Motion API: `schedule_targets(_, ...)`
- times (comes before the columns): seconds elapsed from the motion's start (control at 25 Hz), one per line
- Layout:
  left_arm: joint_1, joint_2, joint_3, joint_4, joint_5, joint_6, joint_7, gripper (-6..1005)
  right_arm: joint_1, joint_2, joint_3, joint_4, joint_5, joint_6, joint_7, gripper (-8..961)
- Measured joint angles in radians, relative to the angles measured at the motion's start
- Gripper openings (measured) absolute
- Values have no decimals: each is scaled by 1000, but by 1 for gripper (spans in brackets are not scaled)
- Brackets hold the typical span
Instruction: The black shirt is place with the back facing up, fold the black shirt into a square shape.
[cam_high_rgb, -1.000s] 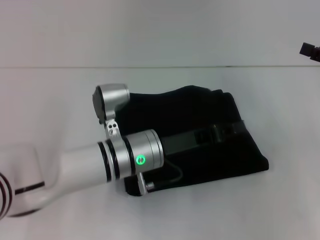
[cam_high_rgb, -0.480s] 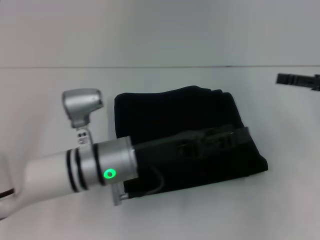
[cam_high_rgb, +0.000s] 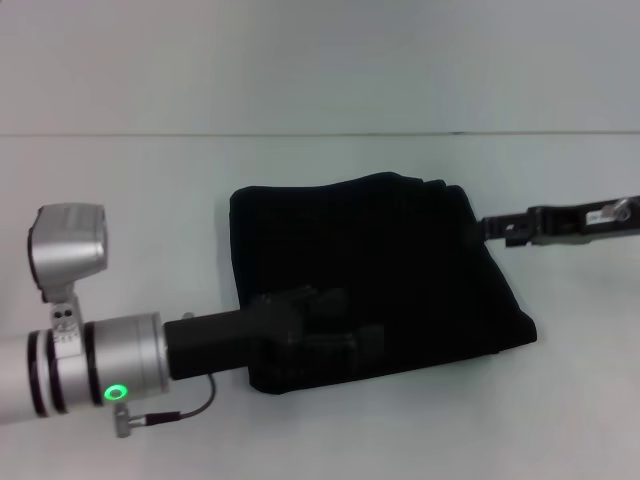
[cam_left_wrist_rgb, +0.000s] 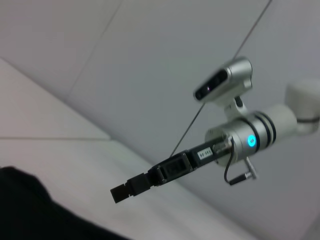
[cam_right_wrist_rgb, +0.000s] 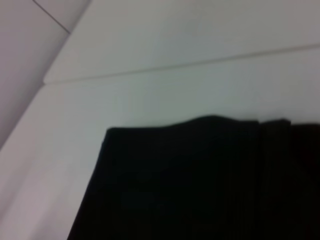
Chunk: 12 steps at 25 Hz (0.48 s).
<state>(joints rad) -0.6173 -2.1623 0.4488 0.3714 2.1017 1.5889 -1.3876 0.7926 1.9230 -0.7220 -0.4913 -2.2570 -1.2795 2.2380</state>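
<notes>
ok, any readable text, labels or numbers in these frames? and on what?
None can be read.
A small white label on the right gripper body, left wrist view: characters too small and blurred to read.
The black shirt: plain, no print.
The left gripper over the shirt: no marking visible.
The green and blue lit dots on the two wrists are indicator lights, not text.
</notes>
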Motion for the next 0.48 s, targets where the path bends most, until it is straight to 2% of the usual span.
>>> schedule_targets(0.24, 39, 0, 92, 85, 0, 4, 40, 952, 39, 27, -26, 85, -36, 68, 18, 926)
schedule_targets(0.48, 36, 4, 103, 97, 0, 4, 54, 951, 52, 56, -40, 105, -39, 110, 20, 926)
